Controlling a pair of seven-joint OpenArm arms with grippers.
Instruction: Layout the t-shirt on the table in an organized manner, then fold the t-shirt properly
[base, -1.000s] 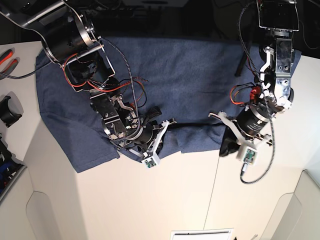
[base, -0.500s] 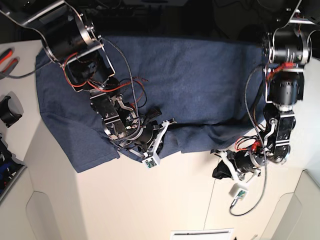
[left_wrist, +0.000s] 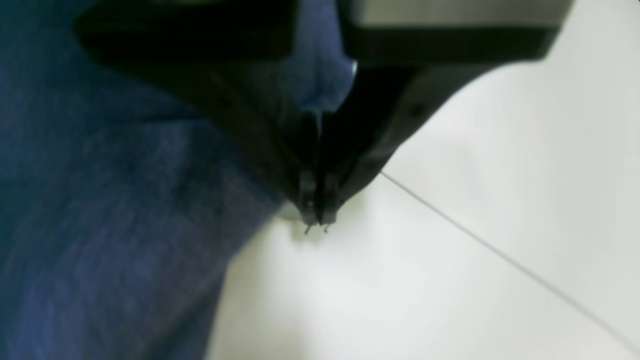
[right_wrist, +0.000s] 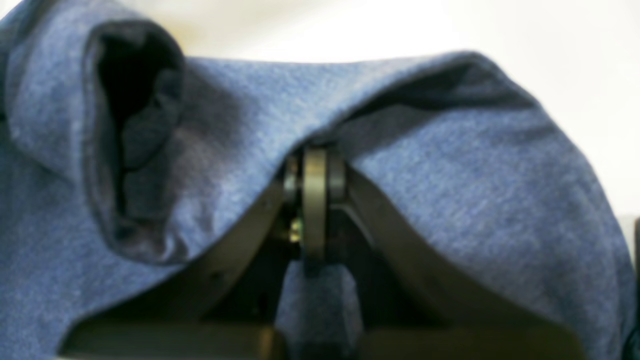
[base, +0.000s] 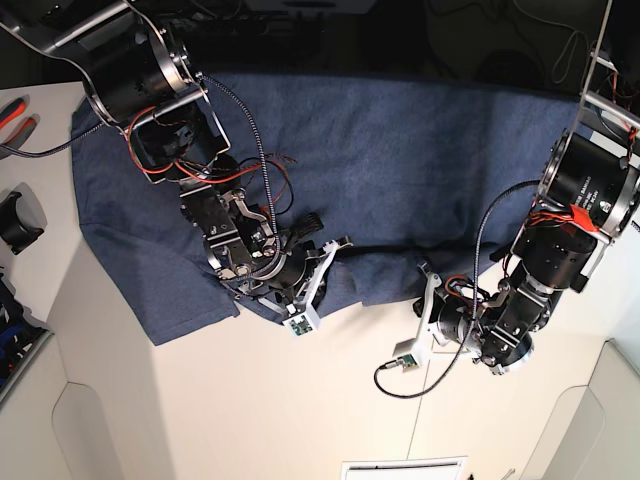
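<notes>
White and broad, the worktop (base: 250, 400) fills the base view, crossed by thin dark seam lines, and the t-shirt (base: 390, 160) lies across its far half as a wide heathered slate-blue sheet running almost from one side to the other. Its cloth is soft and faintly mottled; the near hem wavers instead of running straight, and at the robot's right end the fabric bunches and lifts into a ridge over the right gripper (right_wrist: 314, 200), whose jaws are clenched on a fold of the shirt (the right wrist view also shows a dark tunnel-like roll of cloth beside that pinch). The left gripper (left_wrist: 316, 220) hangs at the near edge of the shirt, above bare worktop just beside the blue cloth, its jaws pressed together; no fabric is caught in them. No lettering shows on the upturned side. By my reading the laying-out is only partly done, since the edge needs straightening, and no fold has begun.
</notes>
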